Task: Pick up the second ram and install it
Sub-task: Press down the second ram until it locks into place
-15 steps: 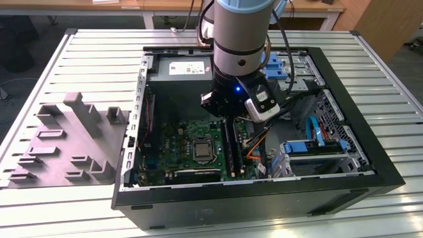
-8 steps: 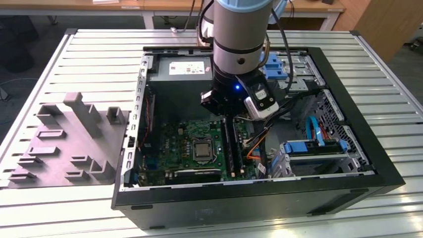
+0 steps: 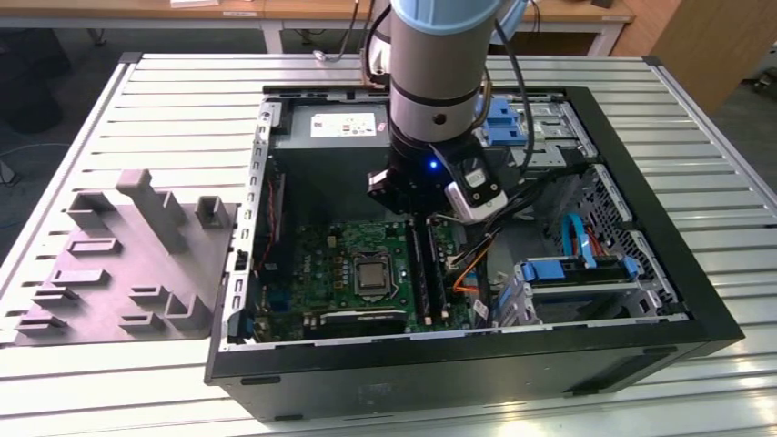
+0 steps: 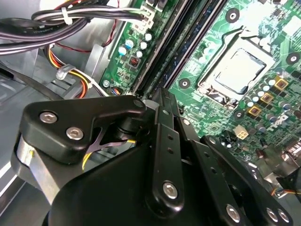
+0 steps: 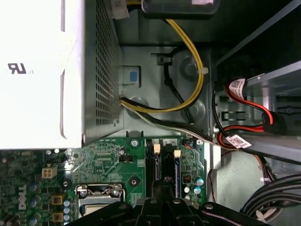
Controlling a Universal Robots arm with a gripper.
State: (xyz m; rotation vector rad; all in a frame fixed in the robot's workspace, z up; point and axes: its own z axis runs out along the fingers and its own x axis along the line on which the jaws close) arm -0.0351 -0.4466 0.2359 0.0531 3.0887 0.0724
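My gripper (image 5: 164, 187) hangs low inside the open computer case (image 3: 631, 346), right over the long black memory slots (image 3: 421, 266) beside the processor socket (image 3: 368, 275). In both wrist views its fingers (image 4: 159, 101) are drawn together, with their tips at the slots' near end. A thin blue-green edge, the second ram (image 5: 177, 175), stands along one slot just beside the fingertips. My gripper's body hides whether the tips touch it. The green motherboard (image 4: 211, 33) lies directly below.
Cable bundles (image 4: 70, 21) and yellow, red and black wires (image 5: 188, 61) run close by. The pale power supply (image 5: 42, 70) fills one end of the case, and blue drive bays (image 3: 570, 273) sit at the exterior view's right. A grey foam fixture (image 3: 134, 264) lies on the slatted table.
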